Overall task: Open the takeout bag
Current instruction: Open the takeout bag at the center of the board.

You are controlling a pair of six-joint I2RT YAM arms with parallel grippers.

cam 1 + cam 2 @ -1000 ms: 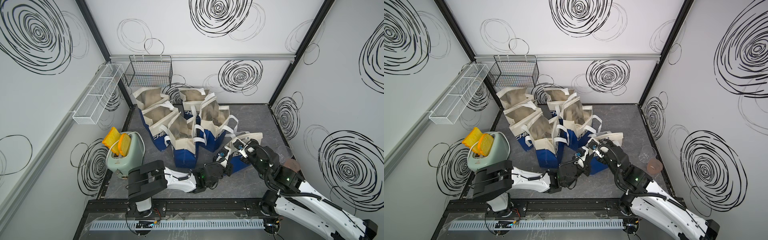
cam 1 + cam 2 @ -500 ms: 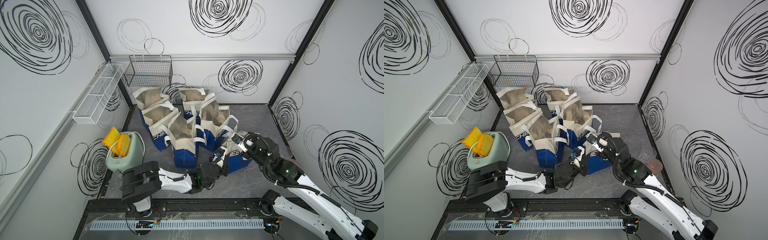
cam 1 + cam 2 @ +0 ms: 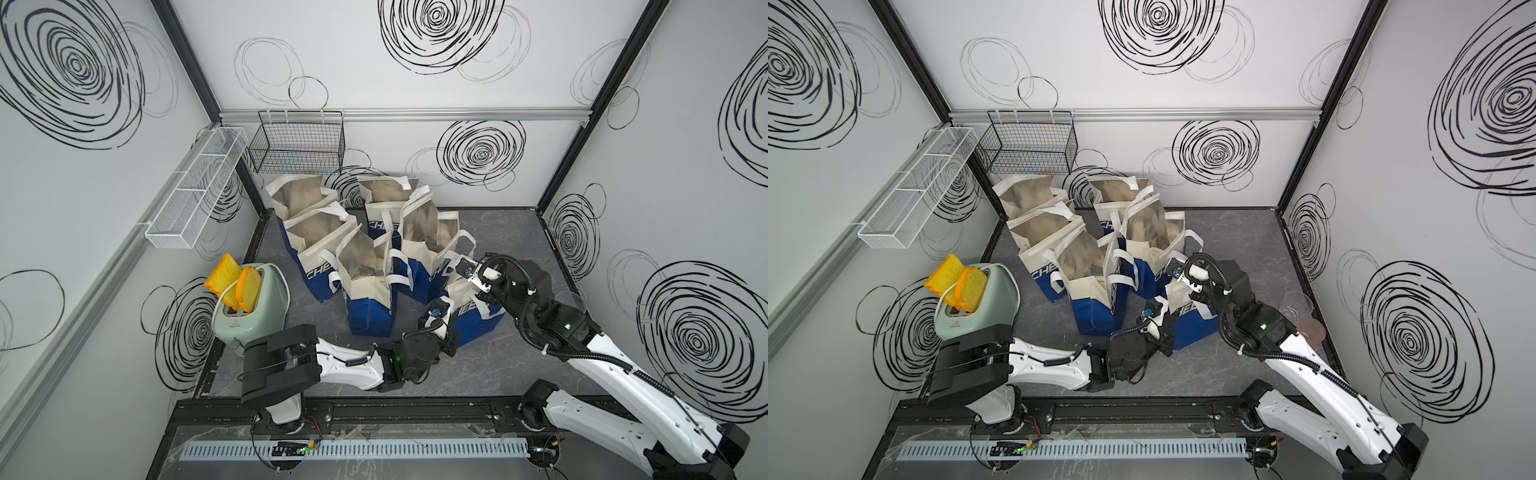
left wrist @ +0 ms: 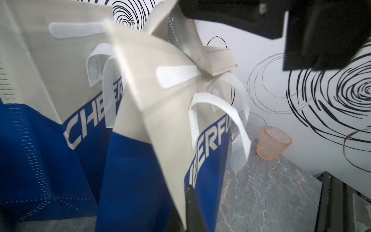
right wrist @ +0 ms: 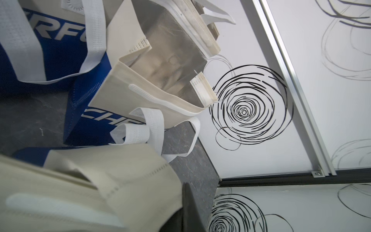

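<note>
**Task object.** The takeout bag (image 3: 478,328) (image 3: 1196,328) stands on the grey tabletop (image 3: 519,365), in front and to the right of the five open bags (image 3: 365,257) and nearest the right arm. Its blue base is down and its cream upper half is up, so the long axis runs base to mouth, roughly upright. The lettered face points toward the front rail. In the left wrist view the top edge of the takeout bag (image 4: 164,112) is folded over and gathered rather than spread.

**Left gripper.** The left gripper (image 3: 451,338) (image 3: 1167,334) sits low at the bag's near-left corner. In its wrist view the left gripper (image 4: 187,211) has its jaws pressed together on the cream side fold.

**Right gripper.** The right gripper (image 3: 482,291) (image 3: 1196,291) is at the bag's top edge. In its wrist view the right gripper (image 5: 187,209) is clamped on cream fabric at the bag's upper rim (image 5: 130,180).

**Surroundings.** An orange cup (image 4: 274,142) stands just beyond the bag by the right wall. A toaster (image 3: 249,309) stands well apart at the left
</note>
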